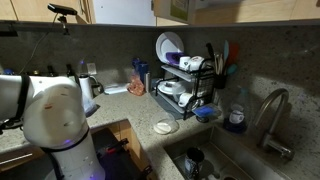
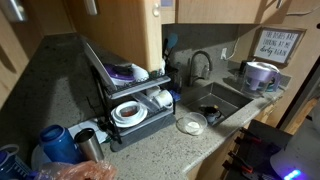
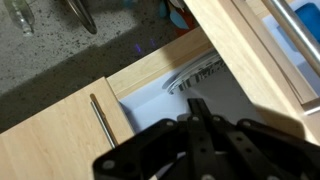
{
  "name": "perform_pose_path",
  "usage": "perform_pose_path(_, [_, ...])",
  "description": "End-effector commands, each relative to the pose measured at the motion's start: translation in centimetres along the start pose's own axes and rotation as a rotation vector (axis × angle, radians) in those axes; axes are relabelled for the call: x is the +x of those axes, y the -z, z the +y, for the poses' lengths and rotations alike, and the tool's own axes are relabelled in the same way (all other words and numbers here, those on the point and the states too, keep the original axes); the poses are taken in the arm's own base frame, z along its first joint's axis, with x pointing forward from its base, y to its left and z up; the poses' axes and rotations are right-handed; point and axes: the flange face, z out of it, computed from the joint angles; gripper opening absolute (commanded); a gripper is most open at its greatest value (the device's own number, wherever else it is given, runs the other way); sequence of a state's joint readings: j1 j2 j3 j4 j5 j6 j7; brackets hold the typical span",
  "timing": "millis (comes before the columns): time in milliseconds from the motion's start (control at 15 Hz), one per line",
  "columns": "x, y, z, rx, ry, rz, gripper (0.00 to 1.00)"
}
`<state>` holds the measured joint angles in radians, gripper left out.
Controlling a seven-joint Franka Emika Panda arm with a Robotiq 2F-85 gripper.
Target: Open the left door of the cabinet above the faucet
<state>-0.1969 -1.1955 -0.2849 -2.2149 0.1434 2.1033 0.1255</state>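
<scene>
In the wrist view my gripper (image 3: 196, 112) is shut and empty, its fingertips pressed together in front of the white inside of the cabinet (image 3: 150, 105). One tan door (image 3: 245, 55) stands swung open at the right of the gap. The matching door (image 3: 50, 135), with a thin steel bar handle (image 3: 100, 120), is closed at the lower left. In both exterior views the open door (image 1: 170, 10) (image 2: 147, 30) juts out from the cabinet (image 1: 250, 6) (image 2: 215, 10), above the dish rack. The gripper itself is hidden in both.
A black dish rack (image 1: 185, 85) (image 2: 130, 100) with plates and bowls stands beside the sink (image 1: 215, 160) (image 2: 220, 100). A small dish (image 1: 164, 127) lies on the speckled counter. The white arm body (image 1: 55, 120) fills the lower left. A mug (image 2: 260, 75) stands in the sink.
</scene>
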Motion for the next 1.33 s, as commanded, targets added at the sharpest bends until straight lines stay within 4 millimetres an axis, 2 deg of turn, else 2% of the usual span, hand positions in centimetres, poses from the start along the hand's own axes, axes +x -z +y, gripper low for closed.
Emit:
perform_pose_path(0, [0.3, -0.8, -0.8, 0.043, -0.013, -0.056, 0.0])
perform_pose_path(667, [-0.4, -1.2, -1.9, 0.118, -0.008, -0.128, 0.0])
perform_pose_path(1267, [-1.5, -2.5, -4.8, 0.218, 0.033, -0.222, 0.0])
